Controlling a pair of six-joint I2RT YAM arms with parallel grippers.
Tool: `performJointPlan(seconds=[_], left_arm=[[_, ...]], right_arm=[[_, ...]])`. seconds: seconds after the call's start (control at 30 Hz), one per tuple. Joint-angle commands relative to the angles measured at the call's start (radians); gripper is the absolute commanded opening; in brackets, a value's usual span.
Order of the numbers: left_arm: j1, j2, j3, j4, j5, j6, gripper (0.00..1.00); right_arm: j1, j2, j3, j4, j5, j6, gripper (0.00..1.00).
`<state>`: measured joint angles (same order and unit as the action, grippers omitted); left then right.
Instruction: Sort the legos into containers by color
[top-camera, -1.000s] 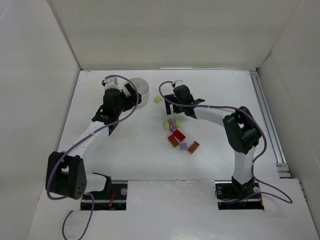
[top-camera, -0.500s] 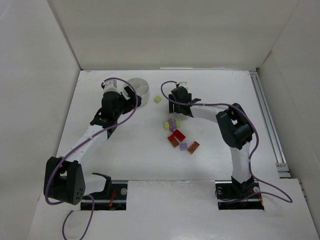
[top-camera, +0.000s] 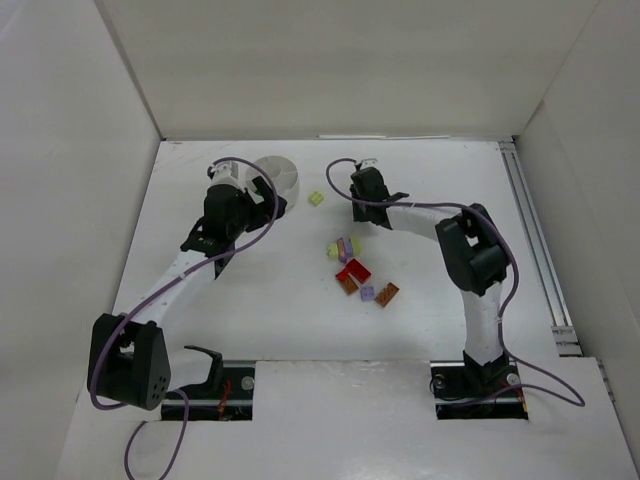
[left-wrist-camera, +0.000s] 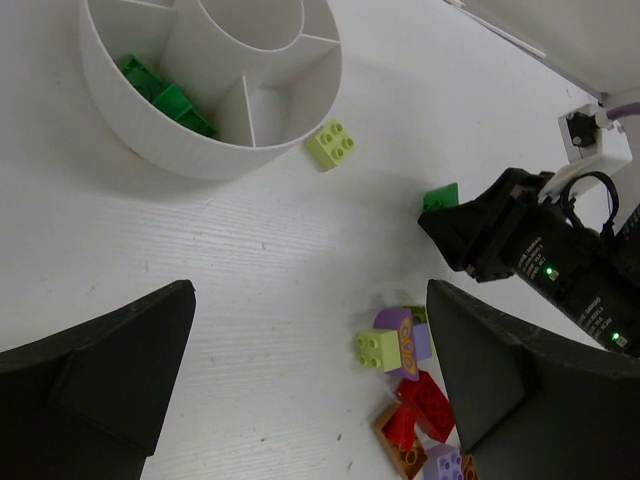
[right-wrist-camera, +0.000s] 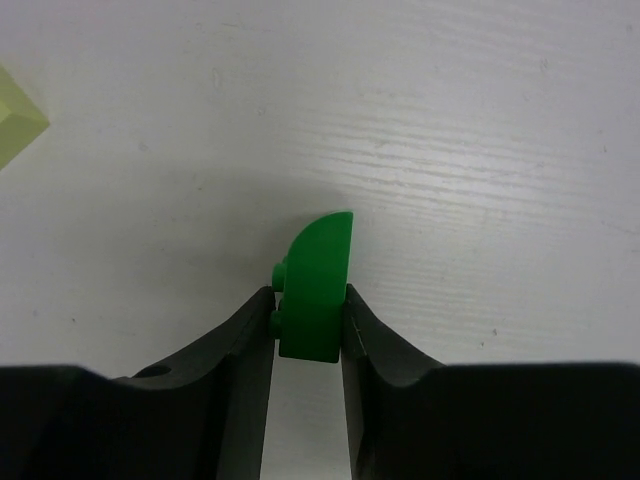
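Gripping green brick, R tool clamped tight, shifted right vs before, L tool wide open

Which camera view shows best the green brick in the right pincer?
The right wrist view: the green brick sits large in the right pincer. The left wrist view shows it small; the top view hides it.

White tabletop, matte, with faint grain lines showing close up. Plain white walls on three sides: back wall, left wall, right wall. Metal rail runs along the tabletop's right edge. White panel lies across the near edge, with two rectangular cutouts.
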<state>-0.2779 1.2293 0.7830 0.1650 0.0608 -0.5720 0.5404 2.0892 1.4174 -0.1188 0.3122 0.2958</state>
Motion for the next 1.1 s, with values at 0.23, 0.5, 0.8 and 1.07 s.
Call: performJointPlan(seconds=[0.23, 0.5, 0.8, 1.07], left_arm=[[0.002, 0.022, 0.032, 0.082, 0.489, 0.113, 1.0], [-0.02, 0.052, -0.025, 0.223, 0.654, 0.066, 1.0], [-0.067, 0.042, -0.034, 0.281, 0.663, 0.014, 1.0], [-0.078, 0.042, -0.054, 0.281, 0.654, 0.004, 0.79]], right_arm=[[0.0, -0.251, -0.211, 0.341, -0.72, -0.68, 0.11], [0.058, -0.465, -0.425, 0.447, -0.998, -0.842, 0.12], [0.119, -0.552, -0.446, 0.447, -1.053, -0.888, 0.12], [0.138, -0.594, -0.456, 0.487, -1.004, -0.87, 0.12]])
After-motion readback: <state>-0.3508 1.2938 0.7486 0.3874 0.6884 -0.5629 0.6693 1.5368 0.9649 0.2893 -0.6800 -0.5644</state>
